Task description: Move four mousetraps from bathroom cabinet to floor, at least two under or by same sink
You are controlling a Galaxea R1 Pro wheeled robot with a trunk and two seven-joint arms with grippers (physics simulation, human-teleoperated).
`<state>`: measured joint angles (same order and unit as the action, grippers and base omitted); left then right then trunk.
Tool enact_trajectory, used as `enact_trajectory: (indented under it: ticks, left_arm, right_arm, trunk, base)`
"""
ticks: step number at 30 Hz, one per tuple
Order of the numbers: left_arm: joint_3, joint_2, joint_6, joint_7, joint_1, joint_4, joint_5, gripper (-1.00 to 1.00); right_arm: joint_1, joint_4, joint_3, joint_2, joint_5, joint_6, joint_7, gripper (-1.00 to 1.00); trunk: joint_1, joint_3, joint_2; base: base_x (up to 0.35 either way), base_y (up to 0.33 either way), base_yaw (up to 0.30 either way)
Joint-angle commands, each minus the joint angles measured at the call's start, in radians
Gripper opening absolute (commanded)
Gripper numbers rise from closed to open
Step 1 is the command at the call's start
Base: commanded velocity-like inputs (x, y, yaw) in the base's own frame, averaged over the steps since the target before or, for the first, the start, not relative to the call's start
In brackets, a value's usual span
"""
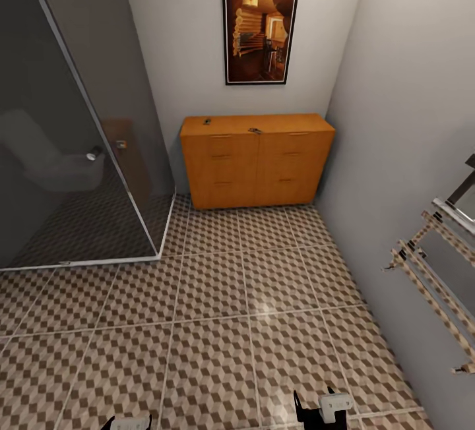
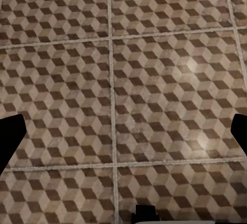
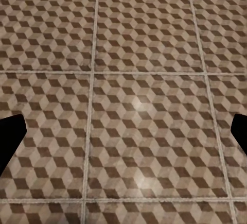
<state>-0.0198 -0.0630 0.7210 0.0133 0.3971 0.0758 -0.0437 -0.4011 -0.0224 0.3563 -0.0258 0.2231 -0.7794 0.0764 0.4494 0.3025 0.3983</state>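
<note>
Where the mousetraps are: two small dark-and-tan items lie on the top of the cabinet (image 1: 257, 159), one mousetrap (image 1: 207, 121) near its back left corner, another mousetrap (image 1: 254, 130) at the front edge about midway along. They are too small to make out wire or red mark. Any others are not visible; I judge they may sit in the drawers.
Cabinet: stands against the far wall under a framed picture (image 1: 261, 20), between a glass shower screen (image 1: 86, 107) and the right-hand wall.
Direction from grippers: the cabinet lies straight ahead and well apart, across several rows of floor (image 1: 218, 311) tiles.
Long axis: the cabinet's front runs across the view, facing the robot.
Nearer arm: the right gripper (image 1: 321, 410) lines up closer to the cabinet's middle; the left gripper (image 1: 126, 425) sits further to the side, so the front-edge mousetrap looks a better fit for the right arm.
Left gripper state: both fingertips sit far out at opposite edges of its wrist view, spread wide, nothing between them but tiles.
Right gripper state: likewise spread wide and empty over bare tiles.
Coming move: I judge the base must drive forward before either arm can reach.
Sink: not to be found here.
Right wall: a chrome towel rail (image 1: 435, 265).
Writing or brands: none readable.
</note>
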Motion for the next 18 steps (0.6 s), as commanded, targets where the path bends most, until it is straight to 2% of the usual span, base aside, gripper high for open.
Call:
enact_trajectory:
  ticks: [1,18]
  left_arm:
    - [-0.003,0.000,0.006,0.001,0.002,0.004,-0.004,1.00]
    - [-0.003,0.000,0.006,0.001,0.002,0.004,-0.004,1.00]
  right_arm:
    - [-0.001,0.001,0.009,0.000,0.002,-0.002,0.008,1.00]
    - [-0.001,0.001,0.009,0.000,0.002,-0.001,0.008,1.00]
  trunk:
    - [0.001,0.000,0.002]
    - [0.001,-0.027,0.002]
  base:
    - [0.000,0.000,0.000]
    - [0.000,0.000,0.000]
